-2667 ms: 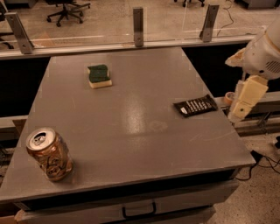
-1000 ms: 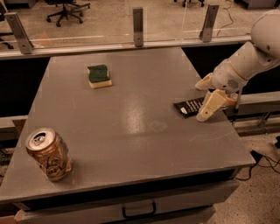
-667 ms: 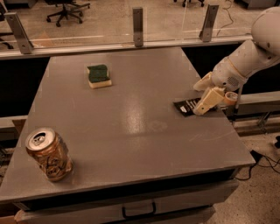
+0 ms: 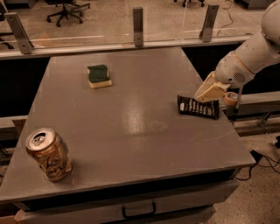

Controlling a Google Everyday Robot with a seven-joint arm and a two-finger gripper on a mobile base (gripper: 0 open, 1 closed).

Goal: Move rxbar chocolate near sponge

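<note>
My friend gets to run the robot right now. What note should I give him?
Pincer: low over the rxbar chocolate; it has a hold.
Rxbar chocolate: tipped up in the pincer by the right edge of the table.
Sponge: far left part, well apart from the bar.
Soda can: front left corner.
Done: pincer is at the bar.
Left: carry it over and set it beside the sponge.

A grey bench (image 4: 131, 144) fills the view. A tan soda can (image 4: 49, 154) stands at its near left corner, its opened top showing. Along the far edge, metal posts (image 4: 138, 20) hold a clear panel, and an office chair (image 4: 65, 8) sits beyond on the far left. A dark drawer handle (image 4: 138, 211) hangs under the near edge. Cables (image 4: 262, 162) trail on the floor to the right. The jaws hang over the bench's right edge.
</note>
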